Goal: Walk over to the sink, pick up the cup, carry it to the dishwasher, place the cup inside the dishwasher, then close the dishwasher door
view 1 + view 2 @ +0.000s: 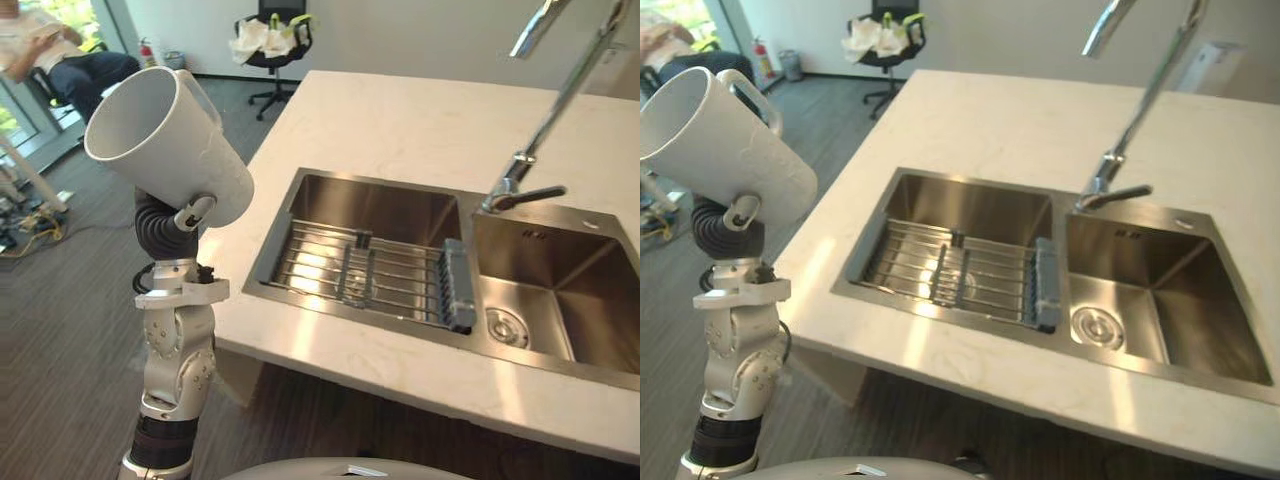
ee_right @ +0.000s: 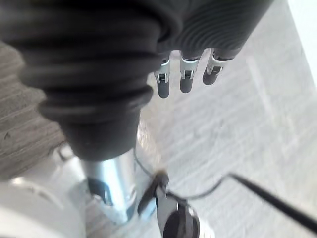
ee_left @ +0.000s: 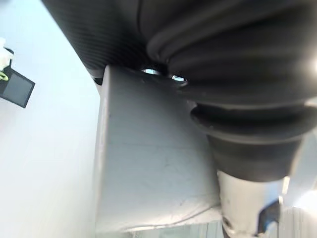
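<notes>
We held the white cup [image 1: 165,140] aloft in our left hand [image 1: 194,213], thumb clamped on its side, the cup tilted in the air just off the worktop [image 1: 400,120] edge, near the steel sink [image 1: 370,205] and its wire rack [image 1: 330,262]. Our right hand [image 2: 185,79] hung over the floor [image 2: 237,129], fingers loose, gripping nothing.

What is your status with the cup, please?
Left robot hand shut on white cup, raised and tilted, clear of the counter. Right robot hand open, empty. Person seated beyond, far left.
</notes>
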`<state>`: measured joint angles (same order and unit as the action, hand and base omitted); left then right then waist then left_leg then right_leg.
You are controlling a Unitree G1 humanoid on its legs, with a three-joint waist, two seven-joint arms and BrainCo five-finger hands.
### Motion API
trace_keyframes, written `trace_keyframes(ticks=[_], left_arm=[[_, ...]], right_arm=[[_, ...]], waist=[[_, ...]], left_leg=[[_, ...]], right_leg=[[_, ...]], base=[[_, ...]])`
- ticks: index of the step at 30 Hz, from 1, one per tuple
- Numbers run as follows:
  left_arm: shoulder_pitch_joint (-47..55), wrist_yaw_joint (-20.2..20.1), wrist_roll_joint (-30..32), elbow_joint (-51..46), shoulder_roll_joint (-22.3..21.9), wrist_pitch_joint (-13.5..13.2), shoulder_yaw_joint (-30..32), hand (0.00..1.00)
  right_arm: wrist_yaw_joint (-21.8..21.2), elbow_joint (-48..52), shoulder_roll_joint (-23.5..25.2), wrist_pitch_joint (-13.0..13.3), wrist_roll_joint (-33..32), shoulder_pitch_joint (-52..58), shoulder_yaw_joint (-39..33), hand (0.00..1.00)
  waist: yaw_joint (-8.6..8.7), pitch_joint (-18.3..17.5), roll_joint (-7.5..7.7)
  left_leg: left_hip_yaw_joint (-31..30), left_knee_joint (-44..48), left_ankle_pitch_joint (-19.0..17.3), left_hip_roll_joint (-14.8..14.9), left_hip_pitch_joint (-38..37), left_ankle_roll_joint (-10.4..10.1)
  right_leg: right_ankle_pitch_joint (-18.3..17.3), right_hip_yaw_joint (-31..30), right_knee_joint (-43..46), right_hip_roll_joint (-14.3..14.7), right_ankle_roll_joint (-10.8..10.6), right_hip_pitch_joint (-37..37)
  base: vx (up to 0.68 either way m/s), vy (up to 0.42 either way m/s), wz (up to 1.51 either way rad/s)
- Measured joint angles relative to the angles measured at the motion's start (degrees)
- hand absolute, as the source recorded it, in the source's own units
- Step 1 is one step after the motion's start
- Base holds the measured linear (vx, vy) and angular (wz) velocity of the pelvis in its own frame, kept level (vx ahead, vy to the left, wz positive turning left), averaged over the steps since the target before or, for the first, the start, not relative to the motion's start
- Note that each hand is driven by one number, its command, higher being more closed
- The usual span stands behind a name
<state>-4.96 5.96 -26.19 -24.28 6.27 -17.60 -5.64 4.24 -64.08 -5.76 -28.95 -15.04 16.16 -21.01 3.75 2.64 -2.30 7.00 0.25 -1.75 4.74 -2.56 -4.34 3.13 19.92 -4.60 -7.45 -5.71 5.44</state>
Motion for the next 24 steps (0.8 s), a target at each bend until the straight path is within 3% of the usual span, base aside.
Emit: trace_keyframes(ticks=[1, 3, 6, 8, 9, 10, 11, 12, 13, 14, 15, 16, 17, 18, 19, 20, 21, 22, 23, 24], left_arm=[[0.1, 0.4, 0.7, -0.4, 1.1, 1.3, -0.2, 1.0], [0.3, 1.7, 1.3, -1.2, 2.3, 3.0, -0.5, 1.0], [2.7, 4.7, 3.0, -2.8, 2.9, 6.0, -1.1, 1.0], [4.6, 6.0, 4.5, -2.9, 2.8, 7.1, -1.1, 1.0], [5.9, 6.3, 5.1, -2.9, 2.5, 7.3, -1.0, 1.0], [6.6, 6.3, 5.1, -2.9, 2.3, 7.2, -0.8, 1.0], [8.0, 6.3, 5.1, -2.9, 1.9, 7.1, -0.8, 1.0], [9.1, 6.3, 5.1, -2.8, 1.9, 6.4, -0.7, 1.0], [9.2, 6.3, 5.0, -2.8, 1.8, 6.2, -0.6, 1.0], [9.1, 6.2, 5.0, -2.8, 1.2, 5.6, -0.1, 1.0], [9.1, 6.0, 5.0, -2.8, 0.9, 5.0, 0.6, 1.0], [9.1, 6.0, 5.0, -2.8, 1.0, 4.8, 0.7, 1.0], [9.8, 4.9, 5.0, -2.9, 0.9, 3.8, 1.0, 1.0], [10.8, 3.8, 5.1, -3.5, 0.2, 3.5, 0.7, 1.0], [10.9, 3.4, 5.1, -3.8, 0.2, 3.4, 0.5, 1.0], [10.9, 2.9, 5.0, -4.5, 0.1, 3.1, 0.5, 1.0], [10.9, 1.5, 5.0, -4.3, -0.7, 2.5, 0.6, 1.0], [11.3, 0.9, 4.9, -4.2, -1.2, 2.1, 0.5, 1.0], [11.9, 0.6, 4.9, -4.4, -1.3, 1.8, 0.5, 1.0], [11.6, -0.7, 4.7, -3.1, -2.1, 1.5, 0.2, 1.0]], right_arm=[[3.3, -0.1, -1.0, 0.4, 3.9, -2.0, 0.0, 0.0], [5.0, -0.1, -2.5, 1.9, 8.0, -5.0, 0.0, 0.0], [4.3, 0.1, -4.9, 6.7, 18.7, -12.2, 0.8, 0.0], [3.2, 0.1, -6.1, 9.5, 25.0, -15.0, 2.4, 0.0], [3.6, -0.1, -6.2, 12.8, 28.7, -15.2, 2.9, 0.0], [3.5, -0.4, -5.9, 13.2, 30.6, -15.1, 3.2, 0.0], [3.4, -1.7, -5.4, 13.7, 33.5, -16.4, 4.2, 0.0], [4.6, -2.3, -5.2, 15.4, 35.9, -15.9, 4.0, 0.0], [4.7, -2.6, -5.1, 15.5, 37.1, -15.7, 4.4, 0.0], [5.1, -4.3, -5.4, 15.0, 38.1, -16.1, 4.4, 0.0], [5.7, -4.6, -5.8, 14.5, 37.2, -16.5, 4.9, 0.0], [5.9, -4.3, -5.9, 14.2, 36.8, -16.5, 5.2, 0.0], [6.2, -1.4, -7.1, 13.5, 34.8, -15.8, 7.2, 0.0], [6.1, 1.7, -8.9, 13.6, 33.2, -15.1, 9.0, 0.0], [6.0, 2.8, -9.6, 13.6, 32.6, -15.0, 9.2, 0.0], [5.7, 3.2, -10.0, 13.6, 31.2, -15.5, 9.1, 0.0], [5.0, 3.0, -10.4, 13.4, 28.6, -14.9, 9.0, 0.0], [4.6, 2.9, -10.6, 12.9, 27.6, -15.3, 9.1, 0.0], [4.4, 3.0, -10.6, 12.5, 27.2, -15.6, 9.1, 0.0], [4.1, 3.2, -10.1, 12.4, 25.6, -16.5, 9.3, 0.0]], waist=[[-1.11, 0.2, -0.52], [-2.48, 0.8, -0.26], [-5.21, 1.4, -0.33], [-6.8, 2.1, -1.36], [-7.36, 2.5, -2.02], [-7.48, 2.8, -2.49], [-8.66, 3.3, -3.56], [-8.8, 3.7, -3.53], [-8.17, 4.0, -2.93], [-8.21, 5.3, -2.11], [-8.51, 5.8, -1.89], [-8.58, 5.9, -1.87], [-8.38, 5.8, -2.24], [-8.05, 5.3, -3.96], [-8.0, 5.2, -4.61], [-7.28, 5.3, -4.61], [-5.56, 4.9, -2.3], [-6.17, 5.1, -3.19], [-6.14, 5.0, -4.16], [-6.37, 6.2, -4.67]], left_leg=[[-0.8, -0.6, 0.7, -0.1, 0.2, 0.0], [-1.5, -0.5, 1.1, -0.1, 0.9, 0.0], [-3.9, 1.9, 1.1, 0.0, 4.4, -0.1], [-6.5, 2.9, 1.7, -0.1, 6.3, -0.4], [-8.4, 2.5, 3.0, -0.3, 7.4, -0.6], [-8.5, 2.3, 3.7, -0.3, 7.6, -0.7], [-8.1, 2.0, 6.0, -0.2, 8.8, -0.4], [-7.6, 1.5, 10.0, -1.4, 11.0, -1.0], [-6.8, -0.5, 13.6, -2.3, 11.6, -1.7], [0.1, 1.2, 12.7, -2.1, 12.1, 1.9], [11.5, 15.7, 2.6, 0.0, 13.7, 10.8], [13.8, 18.9, 0.9, 0.7, 13.6, 11.6], [21.9, 30.7, -4.1, 5.2, 11.3, 11.9], [24.6, 32.9, -3.8, 7.2, 10.3, 10.0], [25.3, 32.9, -3.4, 5.9, 10.9, 10.6], [23.9, 29.6, -1.7, 3.6, 11.6, 8.9], [21.5, 18.8, -2.7, -1.8, 7.8, 9.7], [23.7, 20.2, -6.3, 1.6, 5.4, 8.4], [23.5, 16.5, -6.0, 3.5, 2.6, 5.1], [21.5, 9.7, -3.4, 0.8, -0.2, 3.9]], right_leg=[[0.1, 0.0, 0.2, 0.3, -0.1, -0.1], [0.1, 0.8, 0.2, 0.4, 0.0, -0.3], [0.1, 3.2, 0.2, 0.6, 0.1, -0.6], [-0.3, 6.2, 0.7, 0.8, 0.3, -0.3], [-1.0, 9.0, 1.3, 0.8, 0.5, -0.1], [-1.6, 10.5, 2.1, 0.8, 0.7, -0.2], [-3.2, 12.8, 4.9, 0.8, 1.4, -0.8], [-6.1, 13.6, 7.9, 0.6, 3.2, -2.3], [-6.2, 14.1, 8.1, 0.0, 3.4, -2.5], [-5.7, 18.9, 8.6, -1.5, 3.4, -2.1], [-6.1, 21.6, 11.0, -3.4, 3.8, -1.8], [-6.2, 22.2, 11.7, -3.8, 4.0, -1.5], [-6.3, 25.5, 14.3, -5.8, 4.2, 0.3], [-6.9, 28.8, 17.0, -6.4, 4.1, 1.3], [-7.5, 29.8, 18.1, -7.1, 4.5, 1.4], [-9.0, 29.3, 16.4, -6.7, 2.9, 1.4], [-4.2, 32.1, 11.1, -7.8, 4.2, 2.3], [-3.3, 35.0, 12.3, -8.1, 2.9, 2.8], [-3.4, 36.8, 13.5, -7.2, 2.8, 3.3], [-2.5, 38.6, 14.2, -9.3, 2.6, 4.5]], base=[[0.02, -0.014, 0.32], [-0.03, -0.022, 0.29], [-0.08, -0.029, 0.45], [-0.09, -0.047, 0.82], [-0.08, -0.05, 0.94], [-0.09, -0.049, 1.26], [-0.12, -0.028, 1.41], [-0.13, -0.016, 1.59], [-0.22, 0.01, 1.75], [-0.23, 0.068, 1.57], [-0.19, 0.067, 1.21], [-0.19, 0.067, 1.08], [-0.17, 0.045, 1.16], [-0.21, 0.073, 1.39], [-0.22, 0.083, 1.48], [-0.27, 0.101, 2.48], [-0.32, 0.064, 2.67], [-0.23, 0.044, 2.41], [-0.19, 0.085, 1.5], [-0.19, 0.125, 1.39]])
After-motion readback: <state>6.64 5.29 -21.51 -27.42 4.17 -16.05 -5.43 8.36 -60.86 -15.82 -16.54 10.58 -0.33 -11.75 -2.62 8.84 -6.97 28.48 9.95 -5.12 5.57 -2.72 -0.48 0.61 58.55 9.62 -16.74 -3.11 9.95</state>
